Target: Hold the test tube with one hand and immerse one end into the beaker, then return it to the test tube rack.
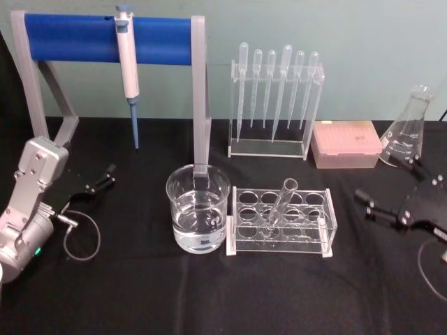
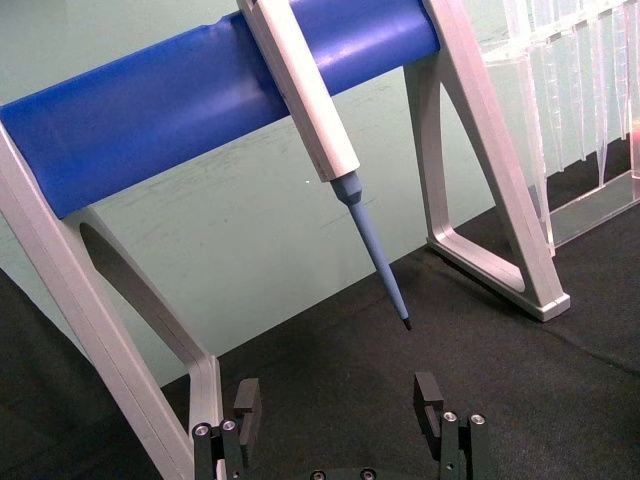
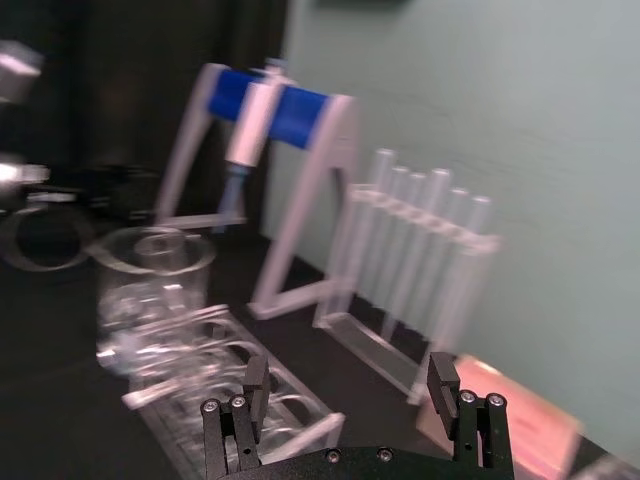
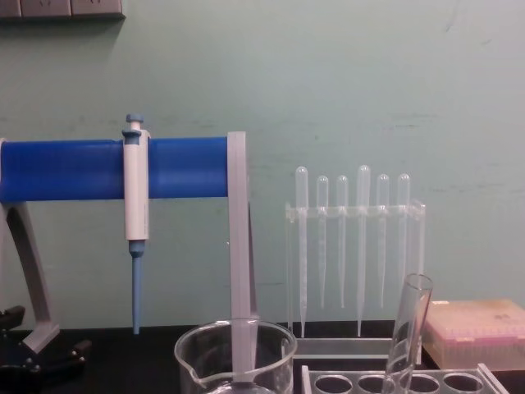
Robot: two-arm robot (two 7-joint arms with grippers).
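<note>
Fingers of the left gripper (image 1: 100,179) stand apart, released, holding nothing. Its silver arm comes in from the near left edge and angles toward the far right, low over the black cloth (image 1: 140,293), with a thin cable (image 1: 82,234) looped beside the wrist. In the left wrist view the gripper (image 2: 338,395) faces the stand (image 2: 180,110) with its blue bar, where the white-and-blue pipettor (image 2: 300,90) hangs tip down.

Right of that, at the middle of the table, the beaker (image 1: 198,209) stands upright, partly filled with clear liquid, just in front of the stand's right leg. Just beside it on the right sits the clear test tube rack (image 1: 279,220); whether the two touch I cannot tell.

The test tube (image 1: 279,202) is in the rack, well apart from both grippers. It is a plain clear glass tube, lower end down in a hole near the rack's middle. It is tilted, with the open rim toward the far right. From the chest view the tube (image 4: 408,328) leans right, and the rim rises above the rack's top plate.

Behind the rack, thin plastic pipettes (image 1: 276,91) hang in their own holder. A pink box (image 1: 346,144) and a conical flask (image 1: 408,129) stand farther right.

At the right edge, the right gripper (image 1: 368,204) hovers above the cloth, pointing left toward the rack, with its fingers spread and empty. In its wrist view, the gripper (image 3: 348,375) looks over the rack toward the beaker.
</note>
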